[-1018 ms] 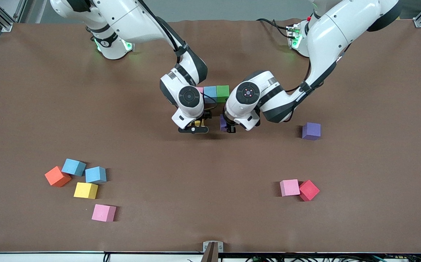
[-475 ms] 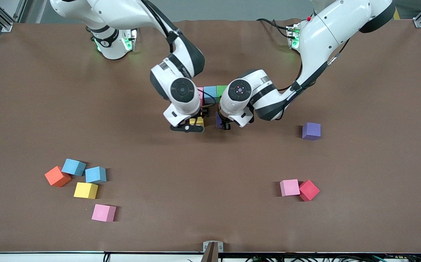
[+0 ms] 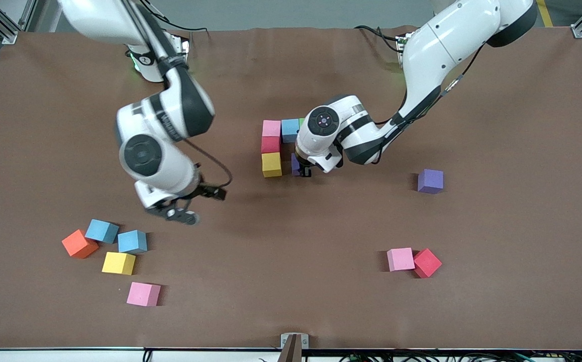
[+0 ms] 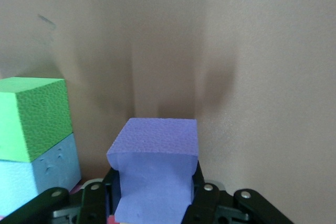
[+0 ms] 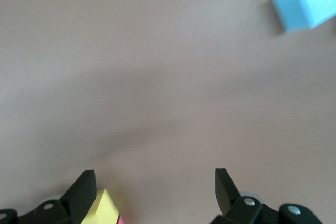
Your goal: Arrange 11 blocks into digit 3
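We see the left gripper (image 3: 301, 171) low at the figure, its fingers clamped on a purple cube (image 4: 155, 169) just beside the yellow cube (image 3: 271, 164). That yellow cube ends a column with a red cube (image 3: 270, 145) and a pink cube (image 3: 271, 128). A blue cube (image 3: 289, 129) sits beside the pink one, and a green cube (image 4: 34, 116) next to the blue one is mostly hidden under the left arm in the front view.

Our right gripper (image 3: 178, 213) hangs with its fingers spread wide and empty over bare table (image 3: 497, 125), near the loose cluster toward the right arm's end: an orange cube (image 3: 79, 244), two blue cubes (image 3: 102, 231), another yellow and a pink.

A second purple cube (image 3: 430, 181) lies toward the left arm's end, well apart from a touching pink and red pair nearer the camera.
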Controlling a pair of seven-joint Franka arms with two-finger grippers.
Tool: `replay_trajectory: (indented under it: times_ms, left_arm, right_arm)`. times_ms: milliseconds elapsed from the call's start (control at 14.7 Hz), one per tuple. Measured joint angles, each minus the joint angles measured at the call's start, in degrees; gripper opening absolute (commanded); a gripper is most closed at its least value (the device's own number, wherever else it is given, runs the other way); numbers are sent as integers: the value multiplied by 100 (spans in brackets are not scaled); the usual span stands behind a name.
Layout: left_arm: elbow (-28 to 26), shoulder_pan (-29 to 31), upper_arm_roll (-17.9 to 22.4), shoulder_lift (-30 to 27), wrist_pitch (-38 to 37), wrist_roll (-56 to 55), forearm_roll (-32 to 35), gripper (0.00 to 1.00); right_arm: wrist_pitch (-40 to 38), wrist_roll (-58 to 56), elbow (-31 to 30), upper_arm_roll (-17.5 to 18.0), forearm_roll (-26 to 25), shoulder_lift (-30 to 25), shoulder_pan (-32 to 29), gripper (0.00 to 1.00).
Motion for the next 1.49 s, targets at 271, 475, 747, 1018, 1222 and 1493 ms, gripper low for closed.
replay_trajectory:
  times_ms: [271, 475, 747, 1018, 1222, 1493]
  left_arm:
    - [7, -262, 169, 10, 235, -49, 0, 15]
    - [18, -299, 169, 10, 250, -58, 0, 16]
    - [61, -357, 169, 22, 256, -61, 0, 16]
    - [154, -364, 170, 113, 257, -64, 0, 16]
    - [178, -365, 171, 154, 257, -64, 0, 19]
    - [223, -367, 171, 195, 257, -64, 0, 28]
  right_arm:
    - [1148, -451, -22, -17, 0, 365, -622, 100]
    - [2096, -842, 78, -46, -19, 806, -779, 100]
    - [3026, -1935, 321, -115, -26, 1265, -1168, 100]
    - [3464, -2322, 436, -124, -26, 1520, -1419, 100]
    - [4024, -2352, 503, -156, -26, 1790, -1433, 100]
    - [4495, -2363, 820, -156, -27, 2220, -1433, 100]
